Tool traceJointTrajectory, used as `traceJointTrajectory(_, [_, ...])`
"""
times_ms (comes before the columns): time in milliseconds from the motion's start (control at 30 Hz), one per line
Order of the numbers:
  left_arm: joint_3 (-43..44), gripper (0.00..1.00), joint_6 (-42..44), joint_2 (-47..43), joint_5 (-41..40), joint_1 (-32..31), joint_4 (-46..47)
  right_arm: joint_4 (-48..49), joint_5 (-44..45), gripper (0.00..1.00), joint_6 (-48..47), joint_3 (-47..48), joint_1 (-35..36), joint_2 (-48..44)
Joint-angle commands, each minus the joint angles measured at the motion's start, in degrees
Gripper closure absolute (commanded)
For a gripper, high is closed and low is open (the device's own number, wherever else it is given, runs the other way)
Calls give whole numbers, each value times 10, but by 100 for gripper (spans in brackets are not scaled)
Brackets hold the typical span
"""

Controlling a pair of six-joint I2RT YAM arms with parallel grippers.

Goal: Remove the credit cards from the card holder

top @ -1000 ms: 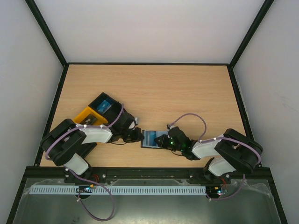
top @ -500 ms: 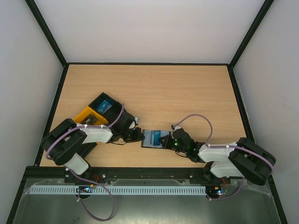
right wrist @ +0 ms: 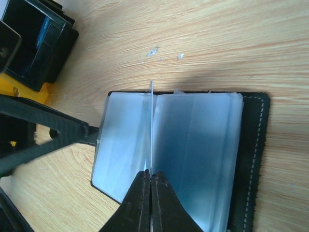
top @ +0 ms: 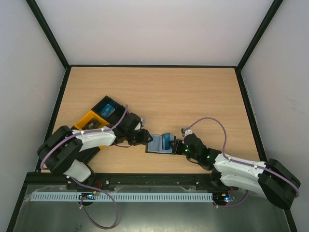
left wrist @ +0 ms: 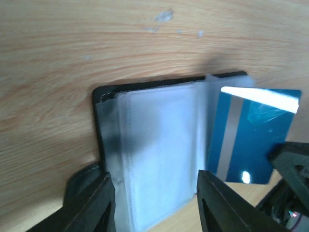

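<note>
Your right pincer (top: 180,145), seen from above, pinches a blue credit card (top: 167,140) tilted up out of the open card holder (top: 155,146) near the front edge of the table (top: 193,96); left wrist: your left pincer (left wrist: 155,193) gapes wide over the clear sleeves (left wrist: 159,140), glare hides the card's print; right wrist: card edge-on, black-and-yellow tray (right wrist: 34,53) cut off top left.

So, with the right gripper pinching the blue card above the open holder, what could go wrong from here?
The right gripper pinches the blue card only by the middle of one edge, so it may twist or slip free. The card's inner edge appears to overlap a clear sleeve; pulling could drag the card holder along, since the left gripper straddles just one end of it.
</note>
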Motion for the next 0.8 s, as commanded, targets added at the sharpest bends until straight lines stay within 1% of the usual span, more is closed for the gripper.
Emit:
traceJointTrajectory(0, [49, 48, -16, -49, -13, 1, -73, -86, 33, 98, -64, 30, -2, -39])
traceJointTrajectory(133, [86, 36, -33, -78, -17, 3, -106, -102, 44, 98, -101, 43, -1, -59])
traceJointTrajectory(167, [93, 28, -40, -86, -13, 4, -108, -104, 48, 98, -112, 46, -1, -62])
traceJointTrajectory(233, [100, 25, -54, -103, 5, 8, -105, -106, 53, 98, -136, 55, 2, -67])
traceJointTrajectory(300, [102, 24, -75, -115, 38, 14, -98, -107, 70, 98, -173, 64, 9, -73])
traceJointTrajectory(367, [95, 25, -123, -127, 64, 23, -90, -95, 93, 98, -210, 67, 24, -84])
traceJointTrajectory(467, [58, 27, -188, -153, 112, 39, -32, -57, 117, 98, -256, 58, 52, -114])
traceJointTrajectory(567, [21, 30, -257, -186, 125, 52, 13, -21, 128, 98, -302, 49, 72, -138])
traceJointTrajectory(667, [9, 34, -280, -214, 120, 60, 10, -7, 108, 98, -356, 52, 81, -139])
traceJointTrajectory(767, [12, 35, -284, -232, 125, 63, -1, 6, 98, 98, -398, 56, 94, -130])
